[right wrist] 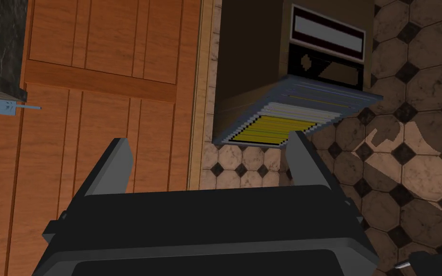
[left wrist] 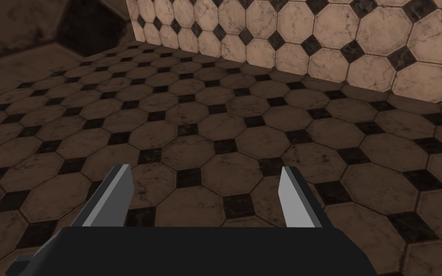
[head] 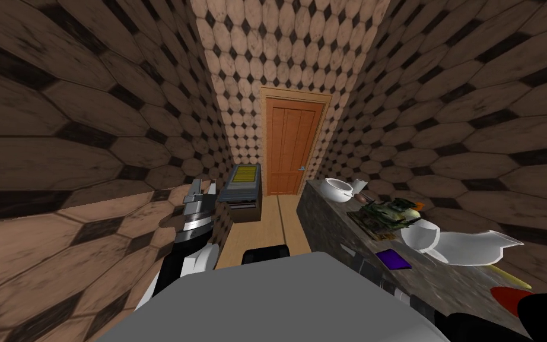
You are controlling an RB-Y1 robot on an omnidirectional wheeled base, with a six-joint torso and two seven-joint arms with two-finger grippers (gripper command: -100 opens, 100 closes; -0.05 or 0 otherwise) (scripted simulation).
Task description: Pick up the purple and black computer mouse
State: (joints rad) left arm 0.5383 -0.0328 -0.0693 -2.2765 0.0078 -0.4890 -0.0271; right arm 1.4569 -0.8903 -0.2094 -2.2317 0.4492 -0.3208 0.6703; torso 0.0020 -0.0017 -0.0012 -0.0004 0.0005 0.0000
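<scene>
Currently the purple and black mouse (head: 394, 259) lies on the dark counter (head: 444, 288), close to its aisle-side edge and near a white bowl (head: 420, 234). The left end effector (left wrist: 205, 167), raised on my left, stands wide. The right end effector (right wrist: 205, 143), also wide and holding nothing, faces a wooden door (right wrist: 95, 96).

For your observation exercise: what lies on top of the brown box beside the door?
A blue-grey flat slab with a yellow panel on it. It hides the top of the box beneath.
</scene>
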